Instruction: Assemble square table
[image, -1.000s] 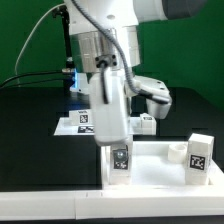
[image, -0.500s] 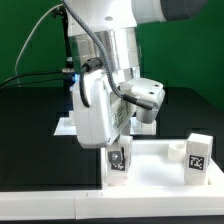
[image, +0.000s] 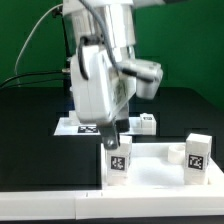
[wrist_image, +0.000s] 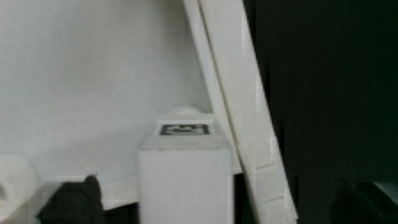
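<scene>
The square tabletop (image: 150, 172) lies at the front, and the wrist view shows its flat face (wrist_image: 89, 80) and raised rim (wrist_image: 235, 100). One tagged white leg (image: 118, 160) stands upright in its corner at the exterior view's left. The wrist view shows this leg (wrist_image: 185, 180) from above. My gripper (image: 110, 143) hangs just above the leg's top. In the wrist view the gripper (wrist_image: 217, 205) is open: its dark fingers (wrist_image: 80, 200) stand apart from the leg on either side. A second leg (image: 198, 152) stands at the tabletop's corner on the exterior view's right.
The marker board (image: 85, 127) lies on the black table behind the tabletop, partly hidden by my arm. Another tagged leg (image: 147, 122) lies behind, near the board. A green backdrop closes off the rear.
My wrist has turned and the hand has risen slightly off the standing leg. The leg stays upright in its corner. The other leg has not moved.
</scene>
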